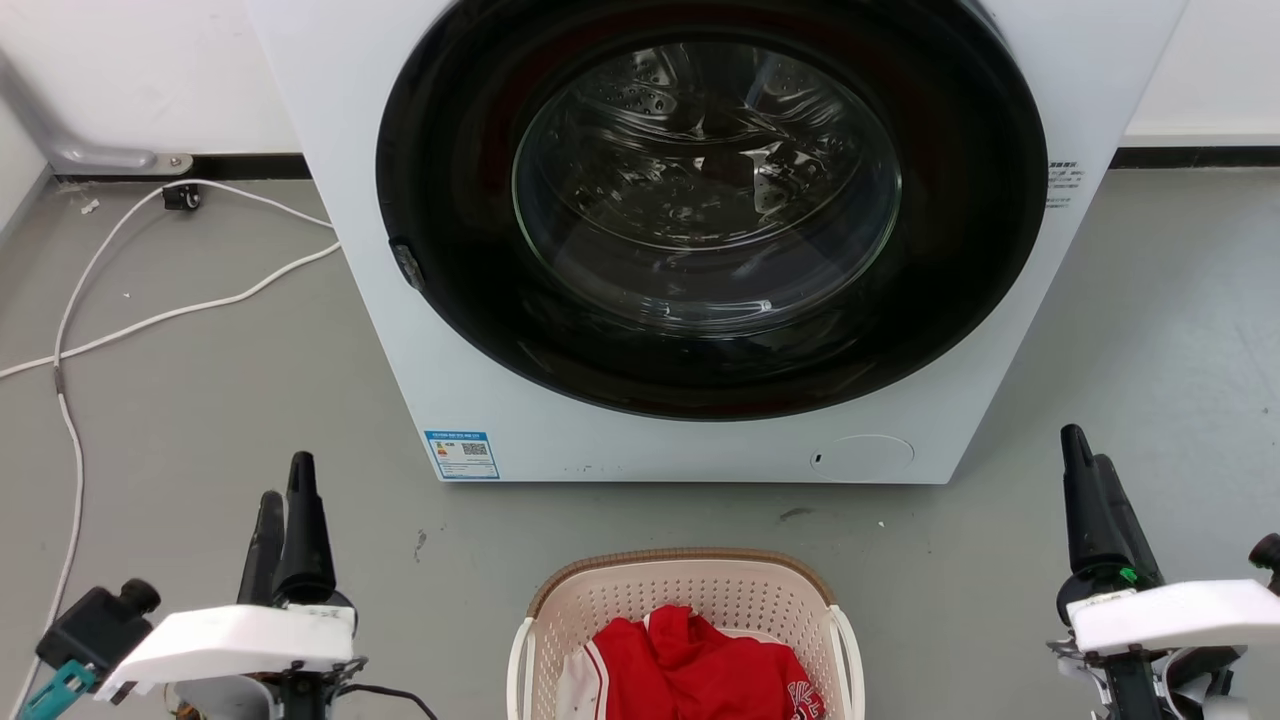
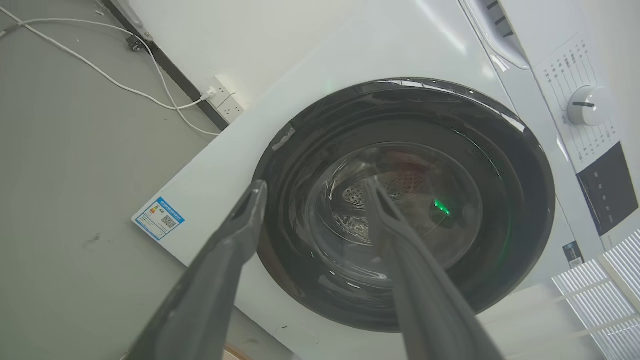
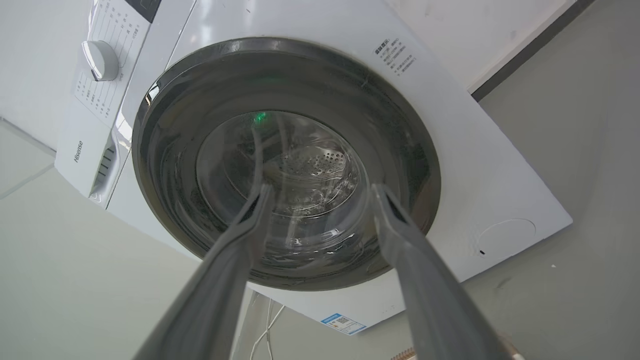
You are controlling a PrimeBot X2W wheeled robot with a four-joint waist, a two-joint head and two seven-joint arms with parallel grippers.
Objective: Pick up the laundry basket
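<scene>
While left hand (image 1: 287,480) and right hand (image 1: 1087,447), both spread, flank laundry basket (image 1: 680,575) | washing machine (image 1: 620,445) behind | red cloth (image 1: 690,660) inside

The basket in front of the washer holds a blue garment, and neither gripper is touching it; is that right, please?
Not quite: the garment in the basket is red, not blue, as the head view shows. The rest stands: the basket sits in front of the washer, and neither the left gripper nor the right gripper touches it.
</scene>
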